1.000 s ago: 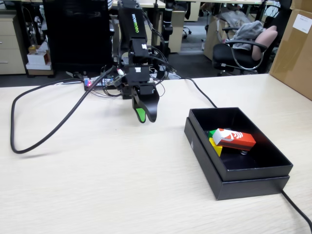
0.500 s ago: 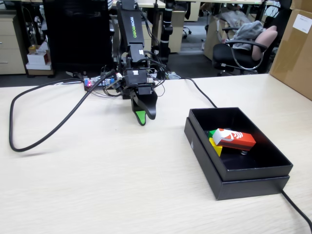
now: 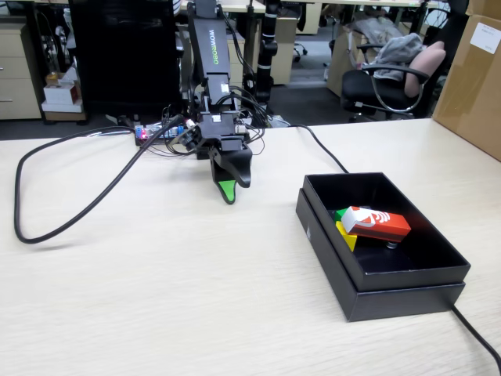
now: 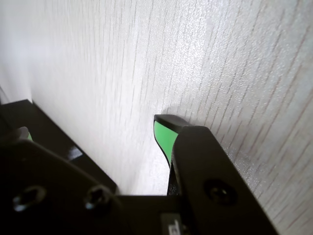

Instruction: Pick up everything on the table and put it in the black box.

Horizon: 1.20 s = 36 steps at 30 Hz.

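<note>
Lying tilted in the black box [image 3: 407,278], the carton [image 3: 377,222] runs left-right; pincer [image 3: 227,190] state unclear.

Green "WOWROBO" lettering down the black arm [image 3: 210,47], white swirl mark on the red-and-white carton [image 3: 376,223]

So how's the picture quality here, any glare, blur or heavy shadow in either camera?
Fixed view: even office light, sharp, soft shadows; the black box interior is dark, but the red-and-white carton reads clearly. Wrist view: the table is washed out by glare at upper left, and the gripper is close, dark and soft.
</note>
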Motion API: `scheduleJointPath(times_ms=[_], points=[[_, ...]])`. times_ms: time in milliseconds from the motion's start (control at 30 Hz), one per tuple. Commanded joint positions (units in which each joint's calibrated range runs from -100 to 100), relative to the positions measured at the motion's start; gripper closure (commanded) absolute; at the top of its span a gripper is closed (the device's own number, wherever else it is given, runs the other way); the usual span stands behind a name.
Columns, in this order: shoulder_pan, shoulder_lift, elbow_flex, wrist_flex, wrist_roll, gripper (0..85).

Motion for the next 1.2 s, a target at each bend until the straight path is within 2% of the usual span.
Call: scheduleJointPath(times_ms=[0,1167], points=[[0.05,2.18,0.30,2.09,0.24,36.7],[0.10,9.06,1.93,3.21,0.05,36.8]])
